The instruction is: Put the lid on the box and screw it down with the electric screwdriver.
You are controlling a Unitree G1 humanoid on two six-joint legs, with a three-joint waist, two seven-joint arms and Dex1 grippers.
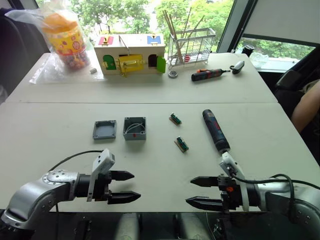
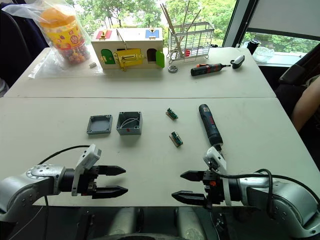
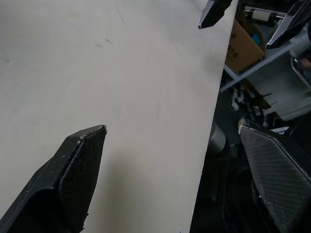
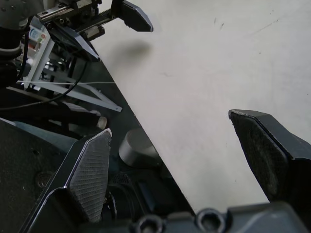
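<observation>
Flat grey lid (image 1: 104, 129) just left of hollow square box (image 1: 134, 128); dark blue cylindrical electric screwdriver (image 1: 215, 130) to right. Left end effector (image 1: 125, 186) & right end effector (image 1: 199, 192) both spread, empty, near table (image 1: 60, 115) edge.

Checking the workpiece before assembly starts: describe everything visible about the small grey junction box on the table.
The box is a small square housing of grey plastic, as it looks, standing upright and open at the top on the white table. White wires curl inside it, and round screw posts sit at its corners. Its lid lies flat just to its left, close beside it but apart. Nothing grips or touches the box; both grippers hover at the near table edge.
</observation>
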